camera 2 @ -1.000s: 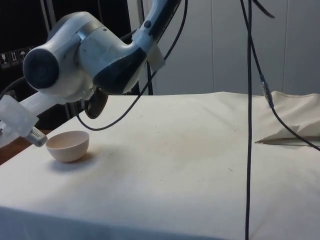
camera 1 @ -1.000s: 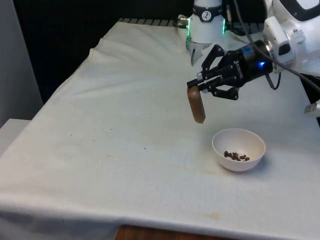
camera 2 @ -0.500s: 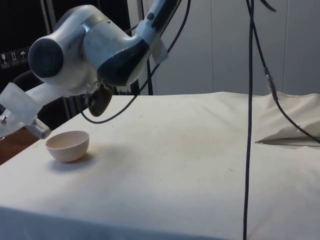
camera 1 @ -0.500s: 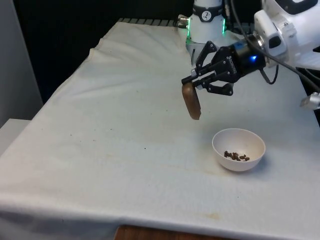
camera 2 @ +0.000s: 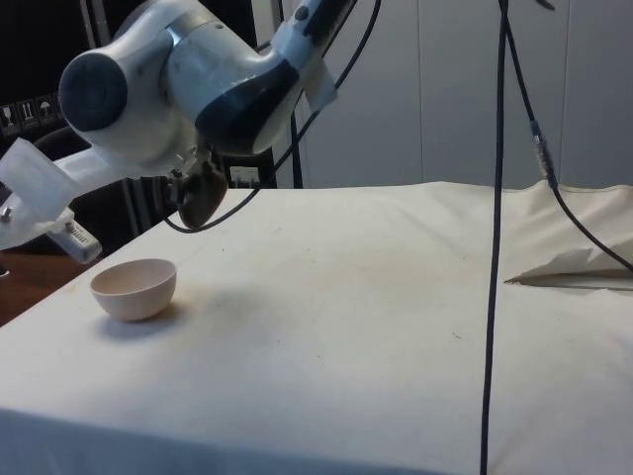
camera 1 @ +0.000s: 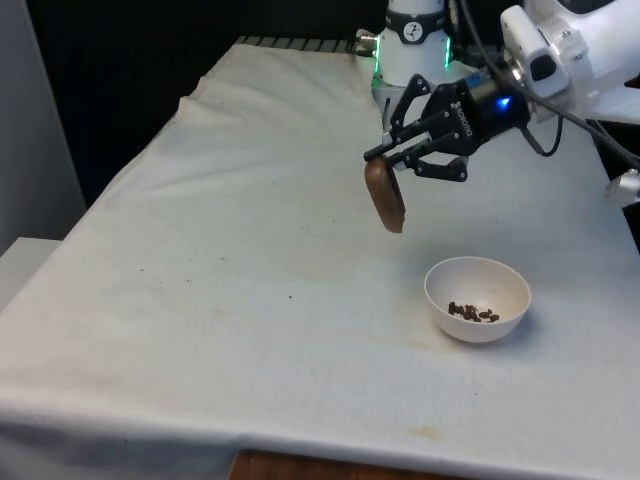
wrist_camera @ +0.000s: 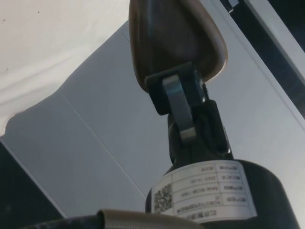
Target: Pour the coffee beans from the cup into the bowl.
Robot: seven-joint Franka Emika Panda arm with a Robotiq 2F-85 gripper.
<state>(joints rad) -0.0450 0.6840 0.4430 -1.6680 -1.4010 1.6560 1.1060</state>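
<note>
A brown cup [camera 1: 384, 196] hangs in the air, tilted steeply, with my gripper [camera 1: 392, 162] shut on its rim. It is above the cloth, to the front view's left of and behind a white bowl [camera 1: 477, 299]. Coffee beans [camera 1: 473, 313] lie in the bottom of that bowl. From the side, the cup [camera 2: 203, 194] hangs higher than the bowl [camera 2: 134, 288] and a little beyond it. In the wrist view a finger [wrist_camera: 177, 102] clamps the brown cup [wrist_camera: 174, 36] at its edge.
The white cloth [camera 1: 250, 250] covers the table, with a folded ridge [camera 2: 579, 262] at the side view's right. Black cables [camera 2: 492, 198] hang down in front of the side camera. The robot's base [camera 1: 412, 50] stands at the table's far end.
The gripper has barely moved the cup. The beans stay in the bowl.
</note>
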